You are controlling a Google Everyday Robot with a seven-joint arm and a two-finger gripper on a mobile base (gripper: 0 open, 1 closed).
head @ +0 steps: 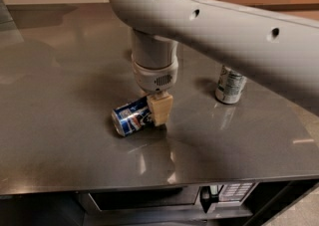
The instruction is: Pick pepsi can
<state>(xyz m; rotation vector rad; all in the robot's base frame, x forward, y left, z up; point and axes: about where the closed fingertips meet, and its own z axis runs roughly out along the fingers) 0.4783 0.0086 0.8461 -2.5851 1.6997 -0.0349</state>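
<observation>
The pepsi can [130, 116], blue with a red-white-blue logo and silver ends, lies on its side on the steel counter [60, 95], its end facing front left. My gripper [158, 111] hangs from the white arm straight down over the can's right end. One tan finger [162, 109] shows in front of the can and touches it; the other finger is hidden behind.
A silver-white can [230, 84] stands upright to the right, partly behind the arm. The counter's front edge [149, 184] runs along the bottom, with an appliance below it. The white arm crosses the top right of the view.
</observation>
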